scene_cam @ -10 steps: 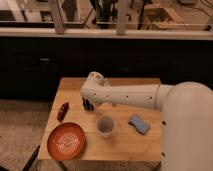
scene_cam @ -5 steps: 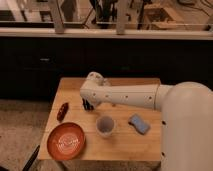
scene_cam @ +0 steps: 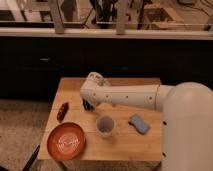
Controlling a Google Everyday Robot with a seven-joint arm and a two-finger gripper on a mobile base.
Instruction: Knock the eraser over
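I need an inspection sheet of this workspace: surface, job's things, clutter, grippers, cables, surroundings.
Surface: small light wooden table.
Job's things: small black eraser block not clearly visible; a dark shape below the wrist may be it.
Clutter: round orange plate, pale translucent cup, blue-grey oblong pad, small dark red item at left edge.
Grippers: gripper low over the table's left-centre, jaws shut.
Cables: a thin dark cable-like line at the bottom-left corner, off the table edge.
Surroundings: dark cabinet front behind.

**One high view, from over my own shoulder**

I look down and forward from above my arm (scene_cam: 150, 95), which fills the right foreground. The wooden table (scene_cam: 145, 142) lies mid-distance below, dark cabinets beyond it. My gripper (scene_cam: 88, 104) hangs shut at the table's centre-left.
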